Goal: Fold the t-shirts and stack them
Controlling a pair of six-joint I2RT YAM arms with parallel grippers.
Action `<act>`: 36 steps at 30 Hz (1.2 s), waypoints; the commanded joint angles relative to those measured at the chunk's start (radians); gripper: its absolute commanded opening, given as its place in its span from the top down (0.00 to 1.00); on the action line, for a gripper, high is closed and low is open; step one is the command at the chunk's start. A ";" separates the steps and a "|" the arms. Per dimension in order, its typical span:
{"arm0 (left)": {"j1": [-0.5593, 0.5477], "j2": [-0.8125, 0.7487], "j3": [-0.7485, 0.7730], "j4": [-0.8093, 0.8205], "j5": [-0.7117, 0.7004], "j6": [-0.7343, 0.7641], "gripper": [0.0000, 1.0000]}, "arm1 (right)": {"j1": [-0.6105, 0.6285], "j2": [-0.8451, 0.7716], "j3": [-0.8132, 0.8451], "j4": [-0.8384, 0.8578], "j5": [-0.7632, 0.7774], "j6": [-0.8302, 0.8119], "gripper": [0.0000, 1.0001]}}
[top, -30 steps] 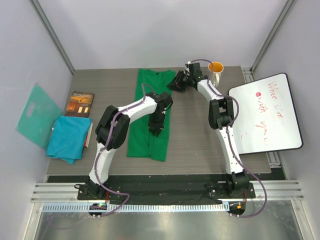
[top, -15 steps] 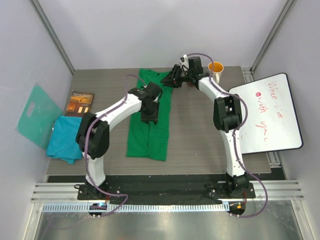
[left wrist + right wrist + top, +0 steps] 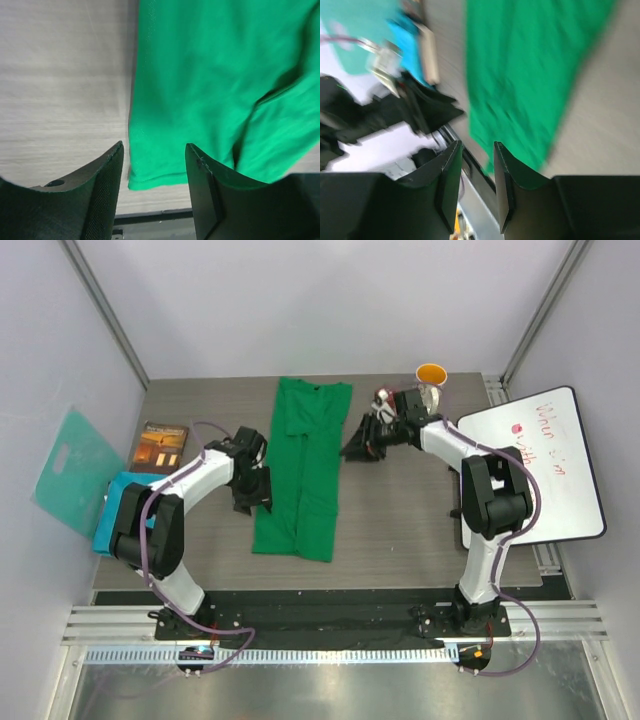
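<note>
Left tool (image 3: 250, 502) hangs at the left edge of the green t-shirt (image 3: 305, 470), toward the shirt's near end; its jaws stand well apart with nothing between them; in the left wrist view the shirt's near left corner lies on the table (image 3: 400, 530) below the gap; whether the fingertips touch cloth or wood I cannot tell. Right tool (image 3: 355, 448) sits just beside the shirt's right edge, about halfway along it, fingers pointed toward the cloth; its jaws leave a narrower gap, also holding nothing; the right wrist view is blurred, showing green cloth beyond the fingers with the left arm and the teal-blue shirt to its left.

The green t-shirt lies in the middle of the table as a long strip, folded lengthwise, running from the far edge toward the arms; a sleeve fold shows along its right side. The teal-blue t-shirt (image 3: 106, 525) lies bunched at the table's left edge, largely hidden under the left arm's elbow; the two shirts are well apart.

A book (image 3: 163, 445) lies just beyond the teal-blue shirt; a teal board (image 3: 72, 470) leans left of it; a mug (image 3: 432, 380) stands at the far right; a whiteboard (image 3: 535, 465) lies at the right.
</note>
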 commanded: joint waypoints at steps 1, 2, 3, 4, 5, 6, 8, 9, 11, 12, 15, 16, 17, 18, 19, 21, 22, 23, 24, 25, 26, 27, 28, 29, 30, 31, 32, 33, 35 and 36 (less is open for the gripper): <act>0.009 -0.088 -0.082 0.098 0.080 -0.023 0.46 | 0.008 -0.141 -0.209 -0.217 0.045 -0.210 0.61; 0.023 -0.091 -0.097 0.106 0.093 -0.032 0.46 | 0.014 -0.174 -0.245 -0.228 0.051 -0.219 0.60; 0.029 -0.090 -0.111 0.113 0.106 -0.040 0.46 | 0.028 -0.188 -0.307 -0.242 0.059 -0.225 0.59; 0.035 -0.093 -0.140 0.125 0.117 -0.043 0.46 | 0.037 -0.197 -0.334 -0.250 0.083 -0.231 0.58; 0.041 -0.094 -0.154 0.130 0.121 -0.043 0.46 | 0.054 -0.203 -0.374 -0.257 0.088 -0.233 0.58; 0.047 -0.096 -0.170 0.135 0.124 -0.042 0.45 | 0.092 -0.212 -0.389 -0.260 0.085 -0.235 0.57; 0.070 -0.117 -0.216 0.149 0.146 -0.040 0.45 | 0.141 -0.220 -0.412 -0.262 0.096 -0.229 0.57; 0.083 -0.127 -0.232 0.155 0.161 -0.040 0.45 | 0.163 -0.231 -0.434 -0.262 0.103 -0.225 0.56; 0.115 -0.162 -0.289 0.181 0.199 -0.046 0.45 | 0.215 -0.235 -0.469 -0.248 0.114 -0.215 0.55; 0.124 -0.171 -0.308 0.190 0.209 -0.045 0.44 | 0.229 -0.234 -0.481 -0.242 0.120 -0.212 0.55; 0.152 -0.176 -0.358 0.192 0.230 -0.042 0.44 | 0.246 -0.229 -0.529 -0.211 0.125 -0.209 0.52; 0.153 -0.173 -0.351 0.184 0.238 -0.036 0.44 | 0.246 -0.223 -0.535 -0.210 0.128 -0.213 0.51; 0.155 -0.171 -0.348 0.179 0.238 -0.036 0.44 | 0.246 -0.218 -0.546 -0.210 0.133 -0.221 0.49; 0.155 -0.171 -0.340 0.163 0.215 -0.042 0.43 | 0.244 -0.218 -0.549 -0.211 0.146 -0.233 0.47; 0.156 -0.167 -0.338 0.158 0.213 -0.042 0.43 | 0.246 -0.212 -0.552 -0.211 0.154 -0.241 0.46; 0.162 -0.144 -0.341 0.155 0.230 -0.028 0.43 | 0.246 -0.208 -0.560 -0.207 0.175 -0.248 0.44; 0.164 -0.133 -0.343 0.153 0.250 -0.020 0.43 | 0.246 -0.202 -0.564 -0.205 0.177 -0.251 0.44; 0.166 -0.119 -0.343 0.153 0.265 -0.014 0.43 | 0.246 -0.189 -0.566 -0.196 0.177 -0.253 0.44; 0.166 -0.101 -0.340 0.153 0.281 -0.009 0.43 | 0.246 -0.183 -0.566 -0.191 0.165 -0.251 0.44; 0.166 -0.072 -0.337 0.155 0.320 -0.008 0.43 | 0.246 -0.177 -0.564 -0.182 0.160 -0.247 0.44; 0.166 -0.056 -0.337 0.158 0.339 -0.008 0.44 | 0.246 -0.169 -0.561 -0.164 0.157 -0.241 0.43; 0.164 -0.042 -0.335 0.162 0.354 -0.006 0.44 | 0.247 -0.168 -0.561 -0.152 0.153 -0.235 0.43; 0.166 -0.023 -0.335 0.162 0.371 -0.003 0.44 | 0.249 -0.165 -0.558 -0.138 0.142 -0.225 0.43; 0.166 -0.015 -0.335 0.162 0.376 -0.002 0.44 | 0.249 -0.157 -0.550 -0.115 0.139 -0.212 0.43; 0.166 -0.010 -0.332 0.161 0.380 0.001 0.44 | 0.254 -0.140 -0.543 -0.107 0.131 -0.207 0.42; 0.166 -0.004 -0.331 0.159 0.382 0.007 0.44 | 0.258 -0.126 -0.535 -0.104 0.117 -0.202 0.42; 0.167 0.007 -0.328 0.156 0.387 0.010 0.44 | 0.261 -0.114 -0.515 -0.104 0.116 -0.201 0.42; 0.167 0.013 -0.317 0.144 0.388 0.018 0.45 | 0.266 -0.090 -0.508 -0.102 0.116 -0.202 0.42; 0.169 0.028 -0.306 0.132 0.390 0.037 0.45 | 0.280 -0.070 -0.482 -0.104 0.116 -0.202 0.41; 0.170 0.033 -0.299 0.121 0.388 0.044 0.46 | 0.286 -0.059 -0.474 -0.104 0.119 -0.204 0.41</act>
